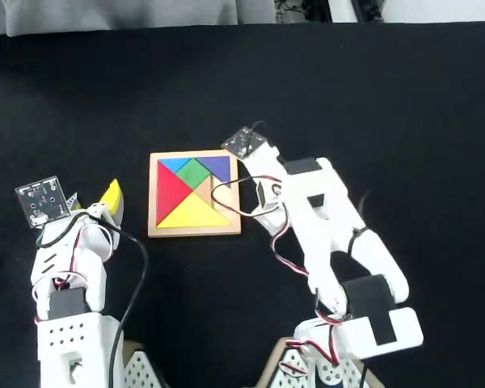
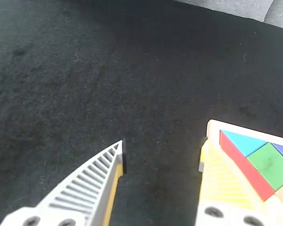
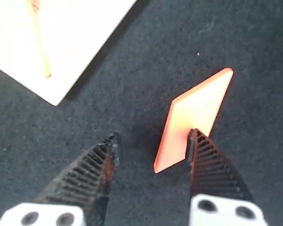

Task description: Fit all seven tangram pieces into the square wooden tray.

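L gripper (image 2: 160, 165) is hanging wide open & empty toward table's left edge, near tray (image 1: 153, 194). R gripper (image 3: 153, 139) is also gaping, gripping nothing, one fingertip (image 3: 205, 155) at edge of orange piece (image 3: 198, 103), which is lying flat on table off a tray corner. Piece is prob thin, stiff, light, slick, so pinching its long edges looks best. From above, R arm (image 1: 323, 218) is covering it.

Square wooden tray (image 1: 153, 194) sits mid-table (image 1: 372, 97) with tangram pieces (image 1: 175, 194) laid inside. Left gripper (image 2: 162, 145) is left of the tray, near its left edge. Right gripper (image 3: 153, 136) is at the tray's right side, by a tray corner. Parallelogram piece (image 3: 193, 108) lies flat on the table just off that corner, apart from the tray. One fingertip (image 3: 193, 141) is over its edge, the other on the tray side.
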`<state>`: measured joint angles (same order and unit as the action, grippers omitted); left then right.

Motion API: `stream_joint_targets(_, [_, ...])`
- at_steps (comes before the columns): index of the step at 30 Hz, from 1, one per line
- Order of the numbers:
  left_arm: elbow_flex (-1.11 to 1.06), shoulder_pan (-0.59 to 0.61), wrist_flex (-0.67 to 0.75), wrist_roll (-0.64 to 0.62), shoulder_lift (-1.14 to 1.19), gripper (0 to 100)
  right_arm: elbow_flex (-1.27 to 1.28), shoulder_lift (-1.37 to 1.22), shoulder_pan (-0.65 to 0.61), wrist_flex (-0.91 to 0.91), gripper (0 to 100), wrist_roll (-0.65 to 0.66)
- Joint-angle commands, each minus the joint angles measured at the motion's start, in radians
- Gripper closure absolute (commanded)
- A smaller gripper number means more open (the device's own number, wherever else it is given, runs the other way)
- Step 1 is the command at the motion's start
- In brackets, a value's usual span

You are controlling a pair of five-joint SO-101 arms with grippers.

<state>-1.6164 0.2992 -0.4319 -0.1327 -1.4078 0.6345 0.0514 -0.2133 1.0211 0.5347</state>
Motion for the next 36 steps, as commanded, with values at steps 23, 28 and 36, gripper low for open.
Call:
stream_joint_targets(23, [0.004, -0.01, 0.02, 0.008, -0.011, 74, -0.157, -0.209, 0.031, -0.071, 77.2, 0.058])
stream_joint_targets(28, [0.004, -0.01, 0.02, 0.008, -0.011, 74, -0.154, -0.214, 0.035, -0.071, 78.0, 0.063])
stream_joint_targets(36, [0.004, -0.01, 0.02, 0.008, -0.011, 74, -0.159, -0.208, 0.037, -0.071, 78.7, 0.054])
